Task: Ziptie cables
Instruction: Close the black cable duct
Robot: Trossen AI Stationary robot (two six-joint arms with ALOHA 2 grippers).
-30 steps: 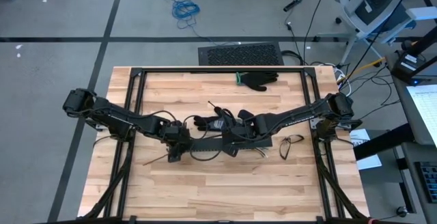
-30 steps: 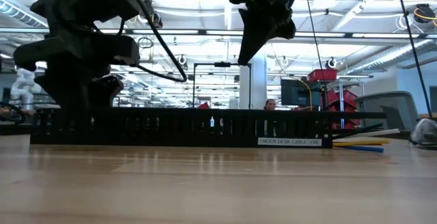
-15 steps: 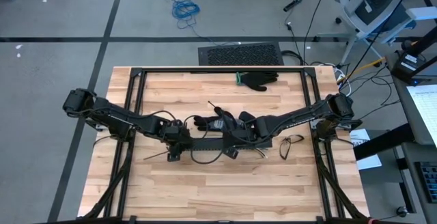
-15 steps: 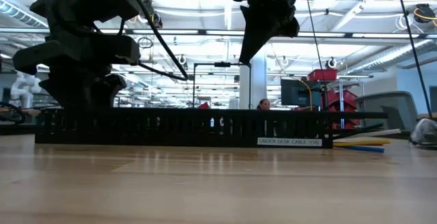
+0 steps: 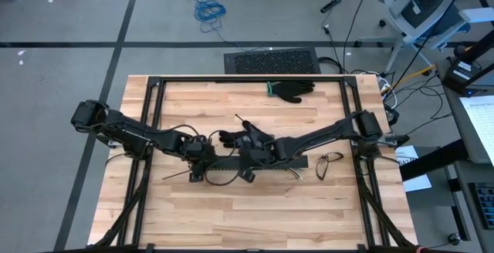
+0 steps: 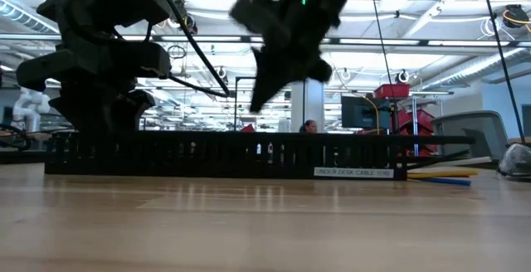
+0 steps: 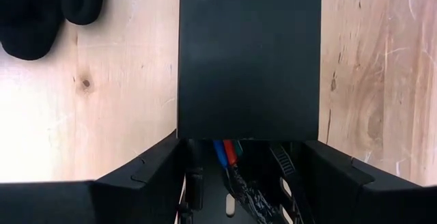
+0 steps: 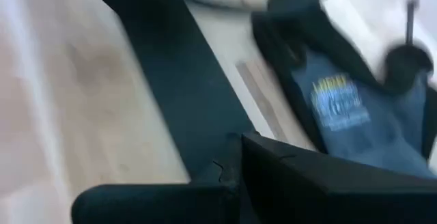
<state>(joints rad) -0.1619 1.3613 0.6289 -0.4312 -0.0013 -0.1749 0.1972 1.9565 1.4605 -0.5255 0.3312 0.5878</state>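
Left wrist view: cables (image 7: 229, 157) between left tool (image 7: 239, 183) fingers.

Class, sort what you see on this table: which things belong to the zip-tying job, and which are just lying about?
Belonging to the job:
- cables, red and blue ends inside the channel
- black slotted channel
- left gripper, at the channel's end
- right gripper, shut, above the channel

Lying about:
- black glove at the far edge
- eyeglasses

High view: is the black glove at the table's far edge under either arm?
No. The black glove lies alone by the far edge, apart from both arms, which meet over the black channel mid-table.
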